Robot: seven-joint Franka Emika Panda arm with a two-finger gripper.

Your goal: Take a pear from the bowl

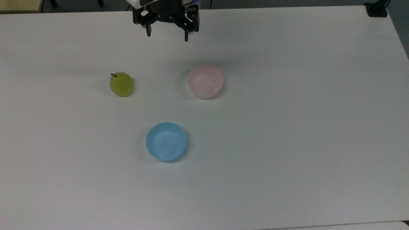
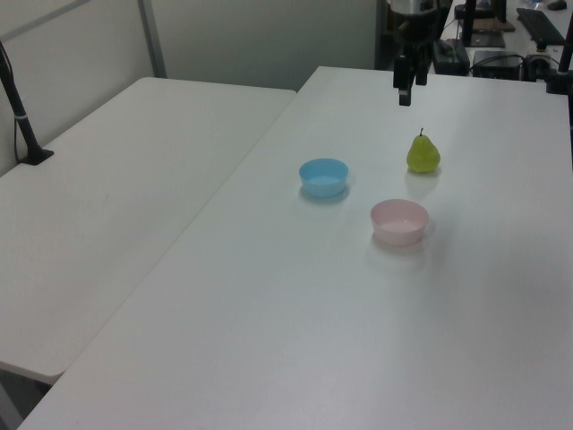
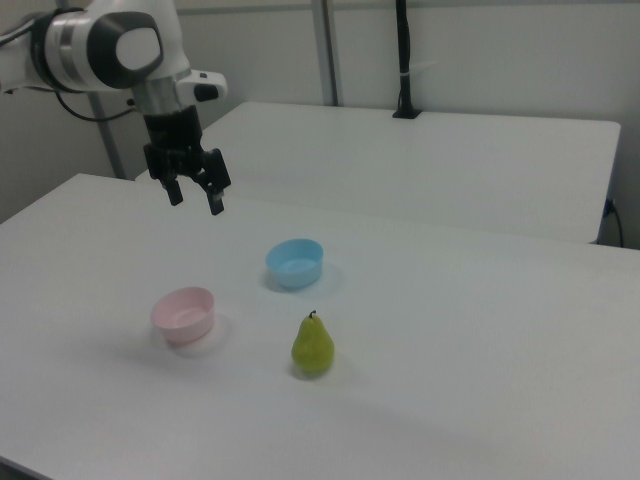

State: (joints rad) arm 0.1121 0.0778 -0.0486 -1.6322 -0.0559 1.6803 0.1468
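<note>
A white table (image 1: 287, 143) carries everything, with a second white table (image 2: 134, 197) beside it. The pear (image 1: 121, 84) stands upright on the tabletop, stem up, well apart from the pink bowl (image 1: 205, 81), which sits to the top view's right of it and holds nothing. A light blue bowl (image 1: 166, 141) lies nearer the camera. The gripper (image 1: 167, 34) hangs above the table's far edge, jaws spread and holding nothing.
</note>
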